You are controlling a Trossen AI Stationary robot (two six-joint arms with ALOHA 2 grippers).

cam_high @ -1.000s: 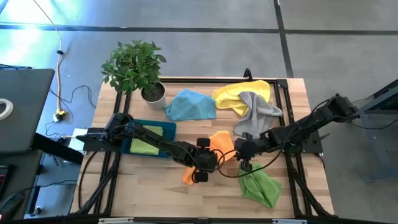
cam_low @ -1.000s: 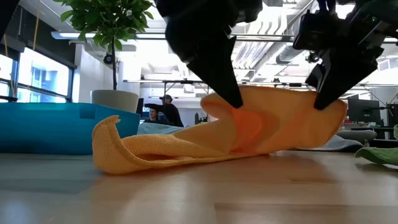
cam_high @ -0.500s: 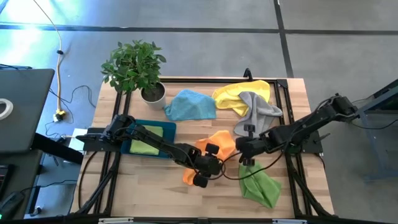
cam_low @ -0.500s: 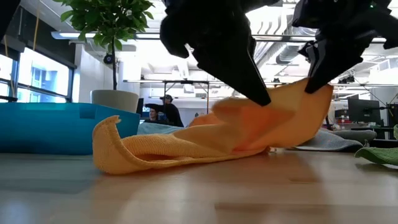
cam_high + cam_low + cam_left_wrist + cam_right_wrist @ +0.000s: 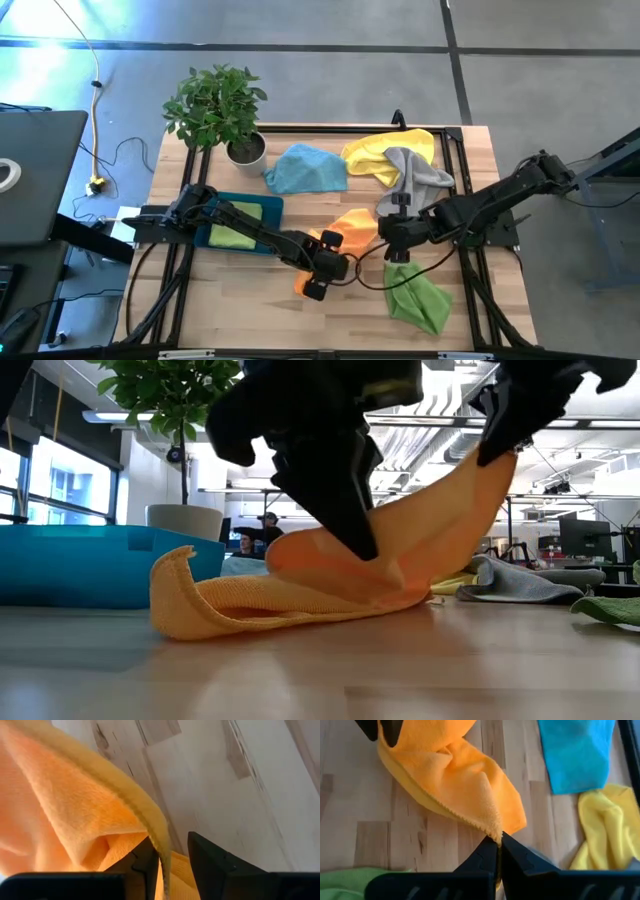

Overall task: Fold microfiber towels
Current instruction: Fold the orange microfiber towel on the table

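The orange microfiber towel (image 5: 350,228) lies crumpled at the table's middle, its lower folds (image 5: 260,605) on the wood and one side raised. My right gripper (image 5: 498,842) is shut on a raised corner of it. My left gripper (image 5: 174,865) points steeply down at the towel's near side. Its fingers are open, one on each side of a hemmed edge (image 5: 150,817). Light blue (image 5: 305,168), yellow (image 5: 385,150) and grey (image 5: 410,185) towels lie at the back. A lime green towel (image 5: 418,300) lies near the front. My left gripper has the towel's hemmed edge (image 5: 161,851) running down between its fingers from above. The edge lies against the inner side of one finger (image 5: 147,862), and a gap shows to the other finger. The towel's folds below rest on the table. My right gripper pinches the towel's corner (image 5: 494,834) between its two fingers, at their free ends, coming slanting down from the table's right. The corner is lifted clear (image 5: 500,465), and the cloth slopes down from it to the folds lying on the table.
A teal tray (image 5: 262,205) with a folded lime green towel (image 5: 235,235) stands at the left. A potted plant (image 5: 215,105) stands at the back left. Bare wood shows at the front left.
My right gripper has risen with the orange towel's corner and turned, drawing that side of the towel up into a slope while the rest stays on the table. My left gripper has rolled at the towel's near side.
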